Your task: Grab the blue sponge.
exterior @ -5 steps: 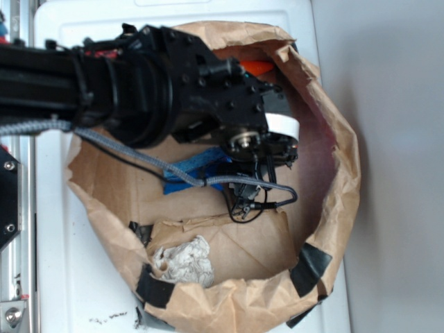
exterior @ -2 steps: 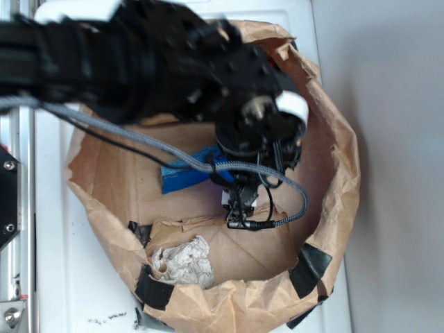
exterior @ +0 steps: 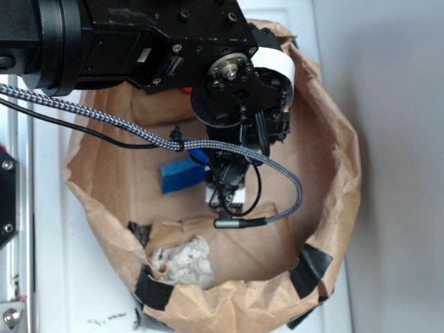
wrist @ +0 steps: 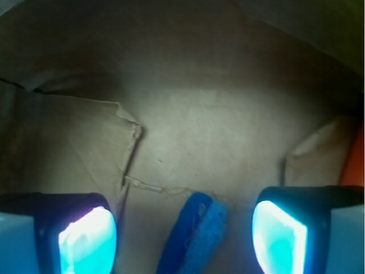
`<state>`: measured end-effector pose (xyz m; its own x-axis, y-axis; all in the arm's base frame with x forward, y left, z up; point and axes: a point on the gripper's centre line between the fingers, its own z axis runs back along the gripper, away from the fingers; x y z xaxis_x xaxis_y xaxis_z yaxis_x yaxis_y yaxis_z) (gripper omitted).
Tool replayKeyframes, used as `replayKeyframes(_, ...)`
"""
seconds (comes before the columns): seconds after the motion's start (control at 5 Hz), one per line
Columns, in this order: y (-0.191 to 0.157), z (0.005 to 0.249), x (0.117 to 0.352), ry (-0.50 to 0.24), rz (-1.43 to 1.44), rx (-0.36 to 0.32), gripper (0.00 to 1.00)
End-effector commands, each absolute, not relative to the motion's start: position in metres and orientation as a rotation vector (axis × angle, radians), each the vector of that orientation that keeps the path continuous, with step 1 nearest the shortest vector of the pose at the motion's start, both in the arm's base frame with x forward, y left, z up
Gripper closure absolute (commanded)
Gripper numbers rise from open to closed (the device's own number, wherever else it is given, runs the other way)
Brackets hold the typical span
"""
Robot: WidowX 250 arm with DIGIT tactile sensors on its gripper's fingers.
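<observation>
The blue sponge lies flat on the floor of the brown paper bag, its right end hidden under my arm. In the wrist view the blue sponge sits between my two fingers with a gap on each side, touched by neither. My gripper is open, its glowing pads low over the bag floor. In the exterior view the gripper points down into the bag, right at the sponge's end.
A whitish wad of cloth lies at the bag's near side. An orange carrot edge shows at the far right of the wrist view. Crumpled bag walls ring the space. A braided grey cable loops beside the gripper.
The arm has swung up toward the top of the picture and the gripper has risen over the sponge's right end. The sponge and cloth have not moved.
</observation>
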<state>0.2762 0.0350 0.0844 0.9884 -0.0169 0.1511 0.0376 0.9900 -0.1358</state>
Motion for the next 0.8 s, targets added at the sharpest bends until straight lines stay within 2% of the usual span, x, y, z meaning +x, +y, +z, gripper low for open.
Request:
replayKeyframes(0.0,0.051,0.094,0.267,-0.154,0.065,-0.098,0.00)
replayKeyframes(0.2,0.052,0.082,0.269,-0.077,0.204,-0.134,0.00)
replayKeyframes(0.6,0.032,0.066,0.258,-0.112,0.233,-0.093,0.00)
